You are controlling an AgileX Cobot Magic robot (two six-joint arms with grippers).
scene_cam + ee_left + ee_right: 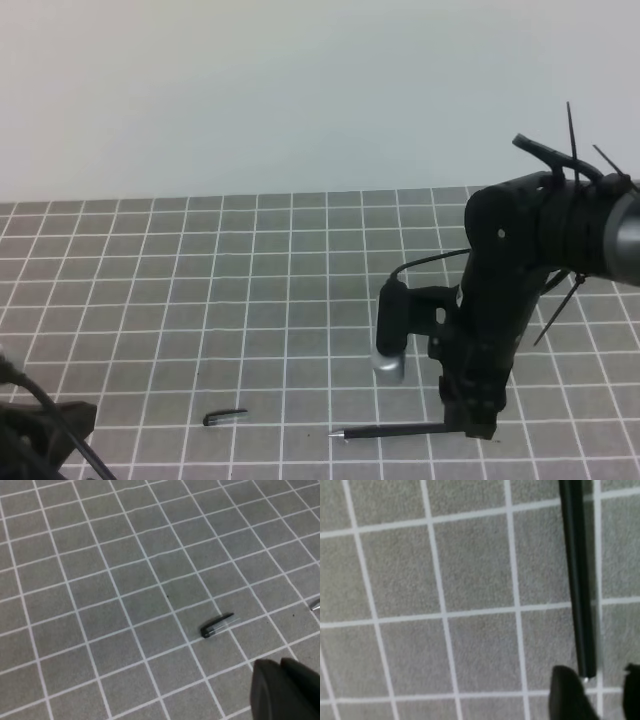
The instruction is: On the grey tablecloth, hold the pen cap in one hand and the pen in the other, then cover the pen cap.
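The pen lies flat on the grey tablecloth near the front edge, with its silvery tip pointing left. The pen cap lies apart, to the pen's left. My right gripper is lowered over the pen's rear end. In the right wrist view the pen runs up the frame and its end sits between the fingers of the open right gripper, nearer the left one. In the left wrist view the pen cap lies ahead of a dark part of my left gripper.
The left arm sits low at the front left corner. A grey wall rises behind the cloth's far edge. The pen's tip just shows at the right edge of the left wrist view.
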